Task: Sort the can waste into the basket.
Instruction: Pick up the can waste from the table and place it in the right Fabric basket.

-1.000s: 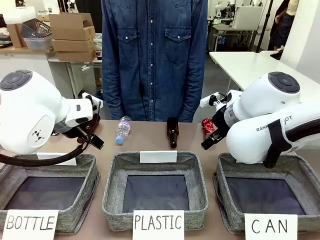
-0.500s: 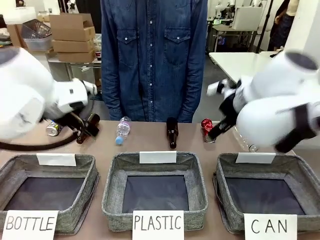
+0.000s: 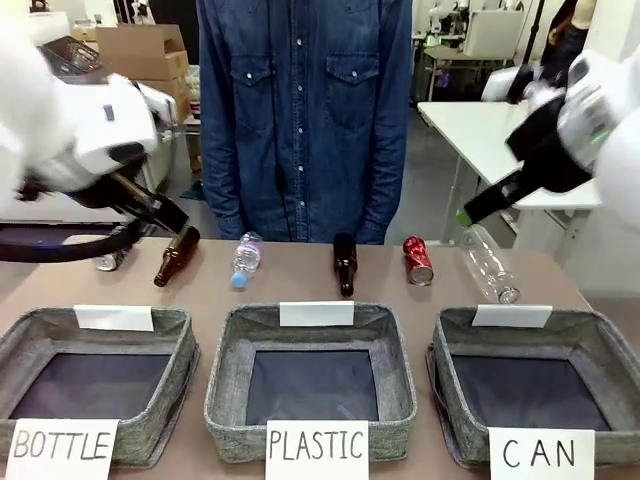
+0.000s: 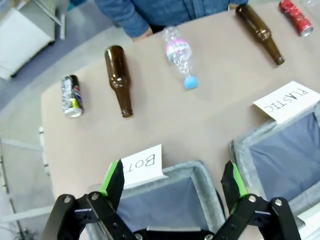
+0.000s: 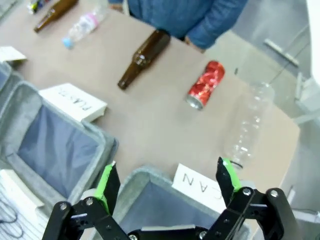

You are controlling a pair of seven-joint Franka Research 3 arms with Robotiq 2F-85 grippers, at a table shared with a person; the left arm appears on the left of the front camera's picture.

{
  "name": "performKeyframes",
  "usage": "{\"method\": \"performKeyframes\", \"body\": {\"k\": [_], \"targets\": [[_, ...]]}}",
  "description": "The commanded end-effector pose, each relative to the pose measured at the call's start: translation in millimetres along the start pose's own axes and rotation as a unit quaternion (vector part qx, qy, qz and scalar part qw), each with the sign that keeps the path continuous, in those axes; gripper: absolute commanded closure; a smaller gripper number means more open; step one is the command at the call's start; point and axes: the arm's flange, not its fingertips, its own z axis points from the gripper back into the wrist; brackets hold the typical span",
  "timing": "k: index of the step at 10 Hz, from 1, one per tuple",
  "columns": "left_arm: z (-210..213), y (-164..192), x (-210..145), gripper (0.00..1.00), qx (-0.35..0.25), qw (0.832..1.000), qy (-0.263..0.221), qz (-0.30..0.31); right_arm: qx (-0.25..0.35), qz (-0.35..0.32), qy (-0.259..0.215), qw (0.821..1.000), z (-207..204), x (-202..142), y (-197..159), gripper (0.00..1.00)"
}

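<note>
The red can [image 3: 417, 259] lies on its side on the tan table [image 3: 290, 280], just behind the CAN basket [image 3: 447, 400], between a brown glass bottle [image 3: 345, 265] and a clear plastic bottle [image 3: 488, 265]. The left wrist view shows the dark can [image 4: 71, 96] whole, near the table's end; the front view partly hides it. The left gripper [image 4: 172, 175] and right gripper [image 5: 167, 172] both gape, holding nothing. A person in a denim shirt [image 3: 305, 110] stands opposite, with cardboard boxes [image 3: 140, 50] behind.
</note>
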Motion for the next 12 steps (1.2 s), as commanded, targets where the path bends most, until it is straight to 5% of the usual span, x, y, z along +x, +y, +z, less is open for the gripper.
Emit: {"method": "performKeyframes", "body": {"k": [1, 2, 3, 5, 6, 8, 10, 12], "targets": [[28, -8, -1, 0.00, 0.013, 1.000, -0.018, -0.008, 0.034, 0.023, -0.014, 0.999, 21, -1, 2, 0.00], [37, -3, 2, 0.00, -0.139, 0.986, -0.031, -0.091, 0.099, 0.023, 0.002, 0.995, 18, -2, -2, 0.00], [48, 28, -4, 0.00, -0.261, 0.955, -0.022, -0.142, 0.202, -0.040, 0.015, 0.978, 21, -5, -20, 0.00], [53, 100, -29, 0.00, -0.439, 0.890, -0.048, -0.110, 0.341, -0.216, 0.052, 0.913, 31, -15, -66, 0.00], [53, 128, -44, 0.00, -0.466, 0.880, -0.076, -0.055, 0.392, -0.270, 0.048, 0.878, 38, -25, -91, 0.00], [60, 151, -84, 0.00, -0.485, 0.858, -0.165, 0.031, 0.470, -0.326, -0.057, 0.819, 67, -58, -138, 0.00], [56, 155, -121, 0.00, -0.485, 0.838, -0.187, 0.164, 0.438, -0.380, -0.105, 0.808, 76, -76, -157, 0.00], [67, 146, -144, 0.00, -0.434, 0.860, -0.174, 0.206, 0.421, -0.387, -0.109, 0.813, 62, -74, -153, 0.00]]}}
